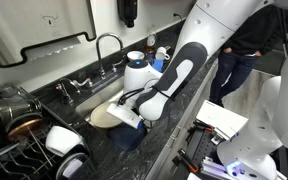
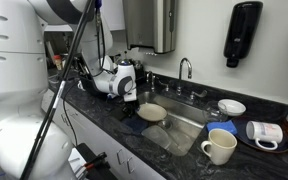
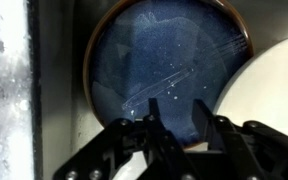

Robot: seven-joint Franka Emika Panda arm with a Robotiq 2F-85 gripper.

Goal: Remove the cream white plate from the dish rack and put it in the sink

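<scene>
The cream white plate (image 1: pixel 101 116) lies in the sink (image 2: pixel 184 128); it also shows in an exterior view (image 2: pixel 152 112) and at the right edge of the wrist view (image 3: pixel 276 88). My gripper (image 3: pixel 179 105) hangs over the sink right beside the plate, seen in both exterior views (image 1: pixel 126 117) (image 2: pixel 131 98). Its fingers are apart with nothing between them. Under them lies a dark blue plate (image 3: pixel 164 55) with a brown rim. The cream plate sits to the side of the fingers, outside the jaws. The dish rack (image 1: pixel 14 152) stands at the counter's end.
A faucet (image 1: pixel 106 45) rises behind the sink. A white mug (image 2: pixel 219 147), a tipped cup (image 2: pixel 265 132) and a white bowl (image 2: pixel 231 106) stand on the dark counter. Pans and bowls (image 1: pixel 24 112) fill the rack. A person (image 1: pixel 246 50) stands at the back.
</scene>
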